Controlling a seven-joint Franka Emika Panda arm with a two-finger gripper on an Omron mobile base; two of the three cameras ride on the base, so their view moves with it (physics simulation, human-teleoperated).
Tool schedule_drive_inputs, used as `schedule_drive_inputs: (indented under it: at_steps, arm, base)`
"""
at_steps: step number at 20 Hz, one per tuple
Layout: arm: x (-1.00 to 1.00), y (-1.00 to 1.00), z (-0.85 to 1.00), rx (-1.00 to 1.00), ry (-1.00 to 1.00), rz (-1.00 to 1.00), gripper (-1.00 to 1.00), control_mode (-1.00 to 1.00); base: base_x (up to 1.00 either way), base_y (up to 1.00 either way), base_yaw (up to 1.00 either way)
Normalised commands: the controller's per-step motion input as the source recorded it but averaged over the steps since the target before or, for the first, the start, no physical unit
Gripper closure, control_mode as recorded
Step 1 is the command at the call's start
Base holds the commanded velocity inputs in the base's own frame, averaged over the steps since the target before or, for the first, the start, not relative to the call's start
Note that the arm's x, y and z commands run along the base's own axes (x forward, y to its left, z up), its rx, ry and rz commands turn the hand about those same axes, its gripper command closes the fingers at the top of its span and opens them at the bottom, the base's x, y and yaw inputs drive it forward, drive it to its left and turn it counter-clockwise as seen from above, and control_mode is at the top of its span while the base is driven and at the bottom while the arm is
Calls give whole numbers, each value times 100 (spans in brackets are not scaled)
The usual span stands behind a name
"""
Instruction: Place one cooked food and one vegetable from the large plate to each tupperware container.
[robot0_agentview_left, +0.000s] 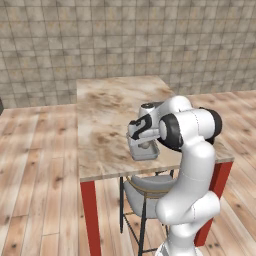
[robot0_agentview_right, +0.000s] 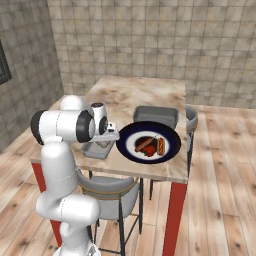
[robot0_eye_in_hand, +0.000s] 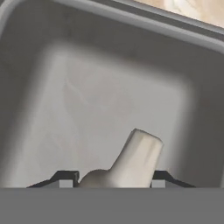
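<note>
My gripper (robot0_eye_in_hand: 111, 177) hangs low inside the near tupperware container (robot0_eye_in_hand: 109, 87), a grey tray with a raised rim. The jaws are shut on a pale, mushroom-shaped piece of food (robot0_eye_in_hand: 135, 157), which points toward the tray floor. The left base view has the gripper (robot0_agentview_left: 144, 146) just above this tray (robot0_agentview_left: 145, 156) at the table's front edge. To the right lies the large plate (robot0_agentview_right: 123, 142), navy-rimmed. On it are a brown sausage (robot0_agentview_right: 144, 143), an orange-brown piece (robot0_agentview_right: 161, 146) and a red piece (robot0_agentview_right: 150, 152). The second container (robot0_agentview_right: 156, 115) stands behind the plate.
The marble-topped table (robot0_agentview_right: 135, 95) has red legs and bare room toward the back. One grey chair (robot0_agentview_right: 107, 186) is tucked under the front edge, and another (robot0_agentview_right: 191, 118) stands at the far right side. A tiled wall rises behind.
</note>
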Motion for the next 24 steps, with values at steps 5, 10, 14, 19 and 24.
schedule_drive_inputs:
  at_steps: [5,10,14,19,24]
  arm:
    - [0,0,0,0,0,0,-100,-100]
    - [0,0,14,-1,5,0,-100,-100]
    - [0,0,20,-8,0,0,-100,-100]
    - [-3,0,45,-2,0,1,-100,-100]
    - [-4,-22,58,0,2,0,-100,-100]
  base:
    - [0,0,0]
    - [0,0,0]
    - [0,0,0]
    - [0,0,0]
    - [0,0,0]
